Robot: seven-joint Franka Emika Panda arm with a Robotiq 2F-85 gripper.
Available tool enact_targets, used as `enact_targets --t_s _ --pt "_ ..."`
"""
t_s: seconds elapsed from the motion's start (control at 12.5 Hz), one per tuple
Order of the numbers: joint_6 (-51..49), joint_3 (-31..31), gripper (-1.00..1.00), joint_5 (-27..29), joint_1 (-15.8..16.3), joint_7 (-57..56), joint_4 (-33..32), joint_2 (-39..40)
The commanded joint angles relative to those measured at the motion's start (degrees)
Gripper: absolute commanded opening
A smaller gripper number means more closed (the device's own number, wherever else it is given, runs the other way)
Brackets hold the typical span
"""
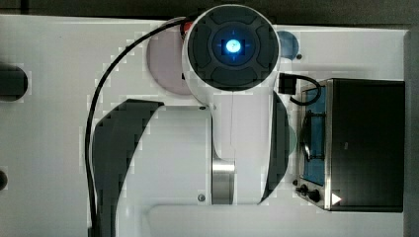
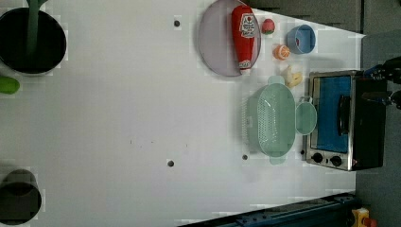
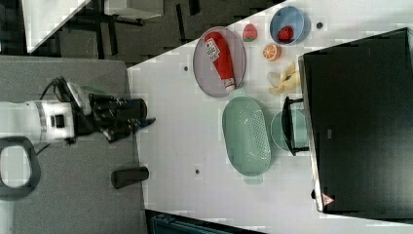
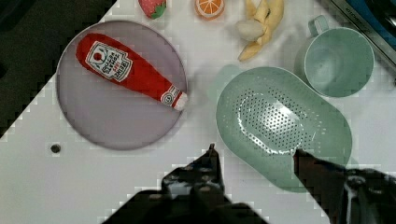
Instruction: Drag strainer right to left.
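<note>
**K:** White tabletop [image 2: 118,118], mostly bare on the left view's left. Large pale mint-green oval plastic strainer [image 2: 274,120], dotted with holes, sits just in front of the black-and-steel toaster oven [image 2: 347,120], long axis parallel to the oven front.

**M:** Hand?

**K:** Hand [image 4: 254,156] is released: fingers spread, nothing between them. In the right view it hangs off the tabletop's edge, well apart from the strainer [image 3: 246,135], fingers pointing toward it. In the wrist view the strainer [image 4: 282,126] lies ahead, one fingertip [image 4: 211,151] over bare tabletop beside its rim, the other [image 4: 299,156] over its near wall.

**M:** Obstacles?

**K:** Small round mint-green cup with handle [image 2: 306,118] is wedged between strainer and oven, touching or nearly so, can't tell which. Grey round plate [image 2: 222,42] carrying a red ketchup bottle [image 2: 244,35] lies near one end tab. Peeled banana [image 2: 292,76] sits close to that same end; orange slice [image 2: 282,52], strawberry [image 2: 268,26] and blue bowl [image 2: 301,39] are farther off.

**M:** Drag path?

**K:** My read: pulling broadside away from the oven runs over open tabletop. Risks are clipping the plate and snagging the cup. Hooking the near rim looks simplest.
</note>
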Motion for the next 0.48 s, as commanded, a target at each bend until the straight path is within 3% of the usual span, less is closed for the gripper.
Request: enact_targets --t_s 0.08,0.24,0.48 --pt "-12.14 -1.35 0.59 -1.01 -2.27 1.38 -14.93 -27.4" --pt "-12.15 -1.31 0.99 -1.01 -2.26 1.38 -14.98 -27.29" --pt "-10.69 -0.99 1.0 -0.97 -2.13 1.38 -16.29 -25.92"
